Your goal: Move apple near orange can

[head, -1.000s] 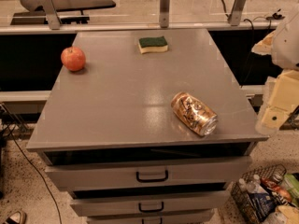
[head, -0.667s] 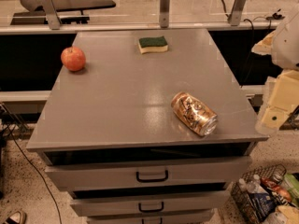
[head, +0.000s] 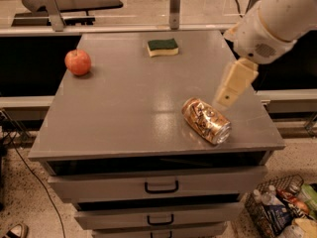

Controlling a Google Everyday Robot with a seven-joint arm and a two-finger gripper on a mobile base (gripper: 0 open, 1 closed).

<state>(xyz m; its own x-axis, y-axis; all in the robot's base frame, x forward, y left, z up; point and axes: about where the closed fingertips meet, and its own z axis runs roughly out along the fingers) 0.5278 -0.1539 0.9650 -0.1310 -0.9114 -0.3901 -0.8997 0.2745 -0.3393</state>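
The red-orange apple [head: 78, 62] stands at the far left of the grey tabletop [head: 129, 108]. The golden-orange can [head: 205, 120] lies on its side near the front right, its silver end toward the front edge. My gripper [head: 228, 94] hangs from the white arm [head: 270, 21] over the right side of the table. It is just above and to the right of the can's far end, and far from the apple. It holds nothing that I can see.
A green and yellow sponge [head: 163, 46] lies at the back centre of the table. Drawers with dark handles [head: 161, 186] sit below the top. A wire basket of bottles [head: 280, 212] stands on the floor at the lower right. A rail [head: 124, 29] runs behind the table.
My arm has swung left from beyond the table's right edge to over the tabletop, next to the can. The apple, can and sponge have not moved.
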